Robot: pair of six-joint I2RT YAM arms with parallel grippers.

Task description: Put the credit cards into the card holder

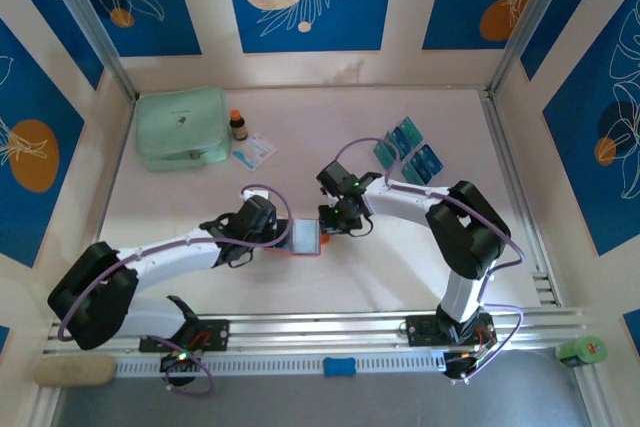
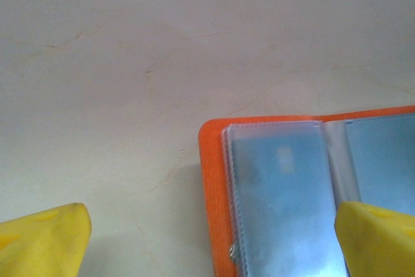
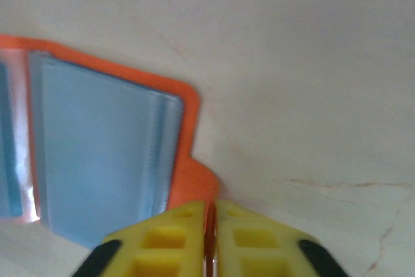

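The orange-red card holder (image 1: 306, 238) lies open on the table between both arms. Its clear sleeves (image 2: 279, 199) look bluish inside. My left gripper (image 1: 280, 235) stands open, its yellow fingers (image 2: 45, 238) straddling the holder's left half (image 2: 214, 180) without closing on it. My right gripper (image 1: 334, 223) is shut on the holder's small orange snap tab (image 3: 198, 183), which is pinched between the jaws (image 3: 209, 215). Several teal and blue credit cards (image 1: 408, 153) lie loose at the back right, apart from both grippers.
A mint-green zip pouch (image 1: 180, 127) sits at the back left, with a small brown bottle (image 1: 238, 125) and a white-and-blue packet (image 1: 254, 150) beside it. Metal rails (image 1: 330, 332) run along the near edge. Upright frame posts stand at the back corners.
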